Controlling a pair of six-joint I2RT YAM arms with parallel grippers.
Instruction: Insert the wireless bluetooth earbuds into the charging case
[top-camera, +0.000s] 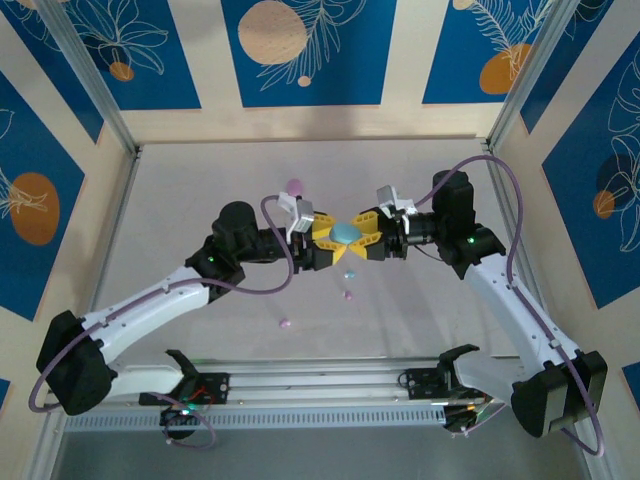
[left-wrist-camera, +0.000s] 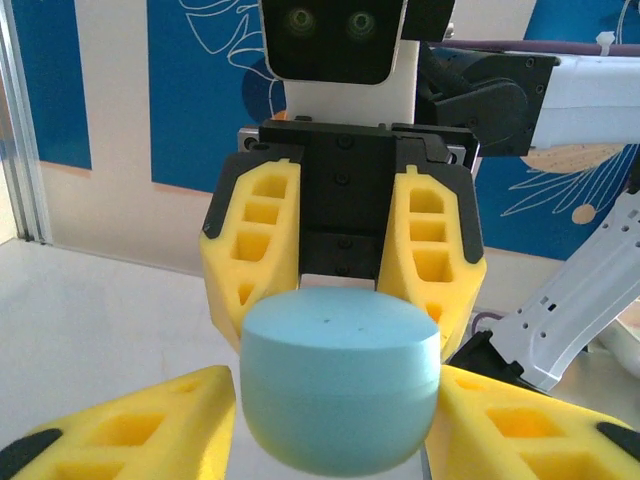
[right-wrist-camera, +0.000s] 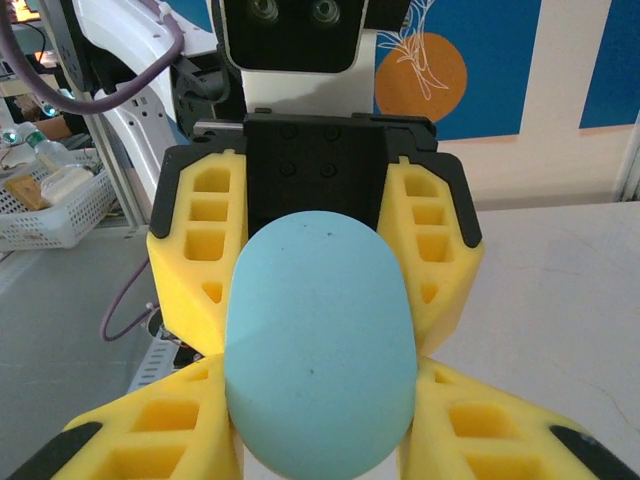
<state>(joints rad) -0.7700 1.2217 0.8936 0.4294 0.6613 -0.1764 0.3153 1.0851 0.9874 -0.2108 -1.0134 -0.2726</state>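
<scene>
Pastel earbuds lie loose on the grey table (top-camera: 200, 200), all outside the light blue charging case (top-camera: 346, 234) and clear of both sets of fingers. A light blue bud (top-camera: 349, 275) sits nearest, just on the arm-base side of the case. A purple bud (top-camera: 348, 295) lies just past it, a little farther from the case. A pinkish bud (top-camera: 284, 323) rests well apart from the case, toward the bases and over on the left arm's side.

The case itself is closed, its seam visible in the left wrist view, and it appears to be held off the table between the two tools. The left gripper (top-camera: 325, 243) has its yellow foam fingers pressed against the case from one end. The right gripper (top-camera: 370, 238) clamps it from the opposite end, so the two sets of jaws meet nose to nose around it. Both wrist views show the fingers hugging its sides.

On the far side of the case, toward the back wall, lies a larger pink-lilac rounded object (top-camera: 294, 186), too small to identify.
</scene>
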